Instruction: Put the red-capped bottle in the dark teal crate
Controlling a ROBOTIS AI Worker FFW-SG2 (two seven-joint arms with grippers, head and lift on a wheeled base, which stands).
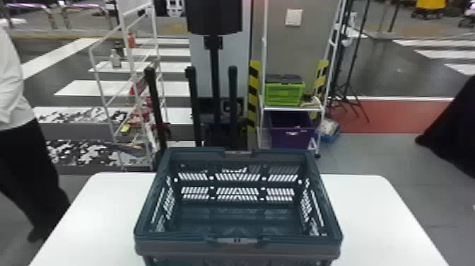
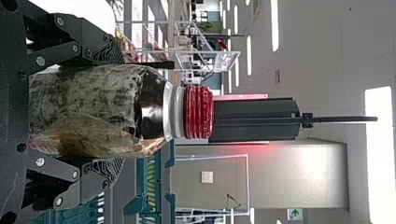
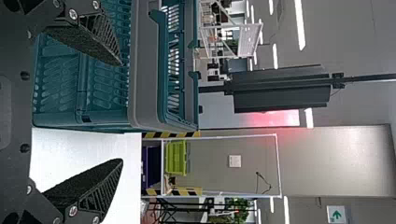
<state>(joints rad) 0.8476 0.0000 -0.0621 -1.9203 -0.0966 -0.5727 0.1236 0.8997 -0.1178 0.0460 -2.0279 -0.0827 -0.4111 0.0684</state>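
Note:
The dark teal crate (image 1: 237, 244) stands on the white table, and no bottle lies on the part of its floor seen in the head view. In the left wrist view my left gripper (image 2: 114, 112) is shut on the red-capped bottle (image 2: 93, 109), one finger on each side of its body, with the red cap beyond the fingertips. The crate (image 2: 168, 186) shows behind the bottle there. My right gripper (image 3: 122, 112) stands open in the right wrist view, nothing between its fingers, near the crate's outer side (image 3: 144, 88).
The white table (image 1: 371, 219) extends on both sides of the crate. Behind it are a white rack (image 1: 132, 70) at the left and a shelf holding a green box (image 1: 284, 93) and a purple bin (image 1: 291, 134).

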